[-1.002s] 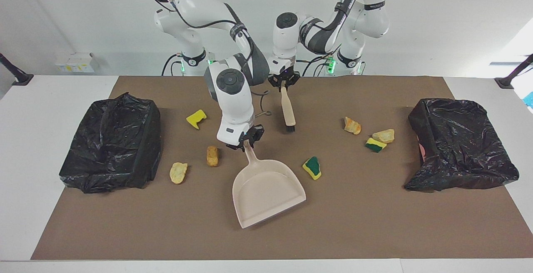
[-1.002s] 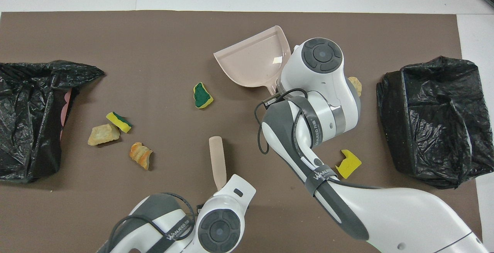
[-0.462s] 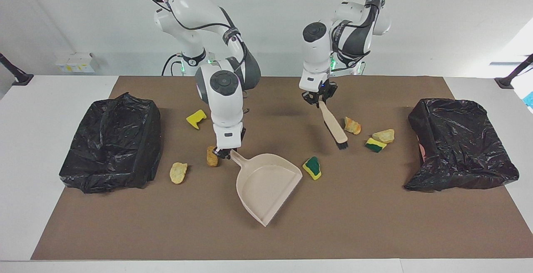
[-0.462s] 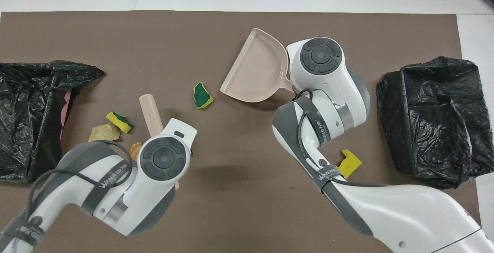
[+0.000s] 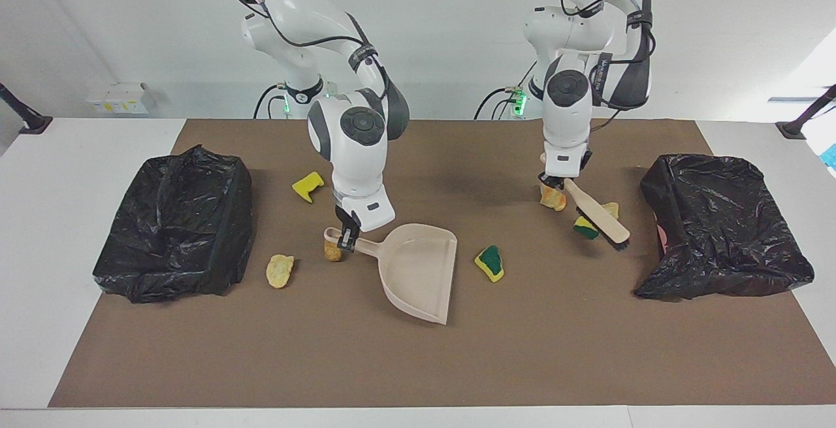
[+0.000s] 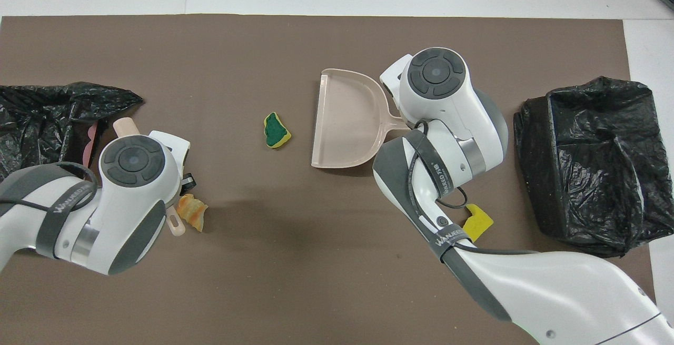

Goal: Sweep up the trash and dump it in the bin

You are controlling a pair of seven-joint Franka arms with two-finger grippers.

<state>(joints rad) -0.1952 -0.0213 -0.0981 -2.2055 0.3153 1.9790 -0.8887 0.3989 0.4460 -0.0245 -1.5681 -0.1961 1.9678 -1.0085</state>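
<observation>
My right gripper (image 5: 346, 237) is shut on the handle of the beige dustpan (image 5: 418, 271) (image 6: 347, 118), which is held above the mat with its mouth toward the left arm's end. A green-topped sponge scrap (image 5: 490, 263) (image 6: 276, 130) lies just off that mouth. A tan lump (image 5: 333, 251) lies on the mat below the handle and another (image 5: 279, 270) beside it. My left gripper (image 5: 556, 183) is shut on the brush (image 5: 597, 215), tilted down over an orange-streaked lump (image 5: 552, 199) (image 6: 192, 212), a sponge scrap (image 5: 586, 227) and a tan lump (image 5: 612, 206). A yellow scrap (image 5: 307, 186) (image 6: 476, 222) lies nearer the robots.
Two bins lined with black bags (image 6: 595, 160) stand on the brown mat, one at the right arm's end (image 5: 173, 222) and one at the left arm's end (image 5: 718, 225) (image 6: 47, 118). In the overhead view both wrists cover their grippers.
My left arm carried the brush from mid-table to the scraps at the left arm's end. My right gripper turned the dustpan so that its mouth faces the green-topped sponge.
</observation>
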